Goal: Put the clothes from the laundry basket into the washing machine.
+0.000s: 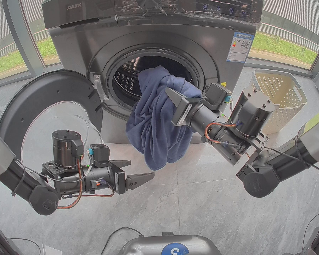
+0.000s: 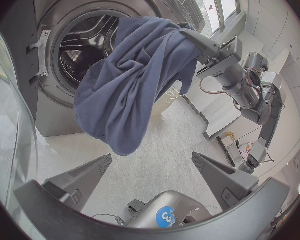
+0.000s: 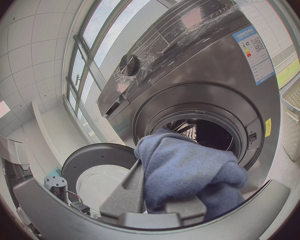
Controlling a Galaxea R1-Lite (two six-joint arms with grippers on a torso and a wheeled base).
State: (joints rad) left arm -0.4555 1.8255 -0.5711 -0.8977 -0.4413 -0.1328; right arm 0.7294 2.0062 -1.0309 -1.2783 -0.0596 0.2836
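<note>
A dark blue garment [image 1: 156, 121] hangs in front of the open drum [image 1: 131, 78] of the grey washing machine [image 1: 149, 39]. My right gripper [image 1: 177, 100] is shut on the garment's upper part, and the cloth [image 3: 186, 170] bulges over its fingers [image 3: 130, 190]. The garment [image 2: 130, 80] droops well below the drum opening [image 2: 80, 50], its top edge reaching the rim. My left gripper [image 1: 140, 172] stands open and empty, low and to the left of the hanging cloth, its fingers [image 2: 86, 177] spread apart. The cream laundry basket [image 1: 281, 96] stands right of the machine.
The machine's round door [image 1: 42, 103] is swung open to the left, just behind my left arm. Pale tiled floor [image 1: 188, 202] lies in front of the machine. Windows run behind it. The basket [image 3: 298, 117] stands against the machine's right side.
</note>
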